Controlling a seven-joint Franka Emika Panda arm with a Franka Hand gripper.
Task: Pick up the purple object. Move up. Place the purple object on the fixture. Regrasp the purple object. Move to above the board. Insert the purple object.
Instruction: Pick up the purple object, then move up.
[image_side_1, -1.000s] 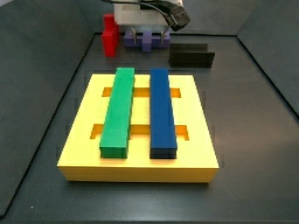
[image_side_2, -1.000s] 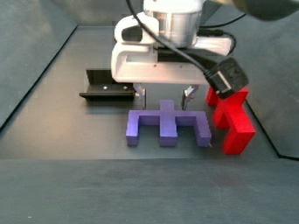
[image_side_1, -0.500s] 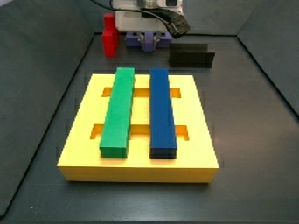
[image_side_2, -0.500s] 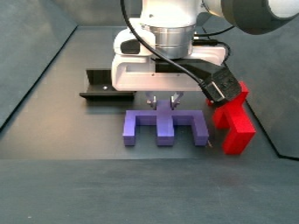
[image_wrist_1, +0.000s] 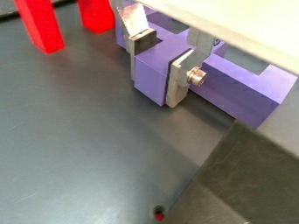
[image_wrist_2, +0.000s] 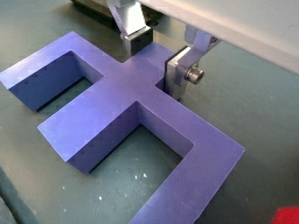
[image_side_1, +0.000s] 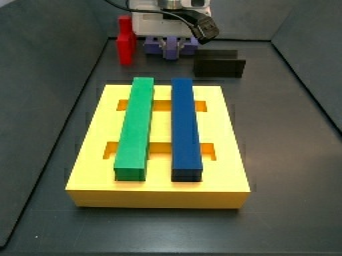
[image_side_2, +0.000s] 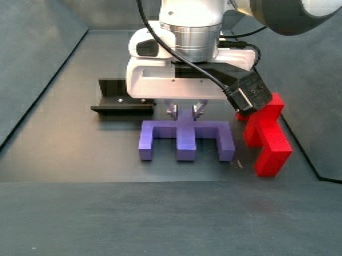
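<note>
Grey floor, one purple object (image_side_2: 186, 141), gripper (image_side_2: 187, 118) astride.

Side view: the gripper (image_side_2: 190, 110) stands over the forked piece (image_side_2: 187, 141), fingers astride its short stem. The fixture (image_side_2: 120, 101) lies left of it, the stepped block (image_side_2: 266, 137) right.

Gripper (image_side_2: 187, 112) between red piece (image_side_2: 266, 135) and fixture (image_side_2: 120, 98)
</note>
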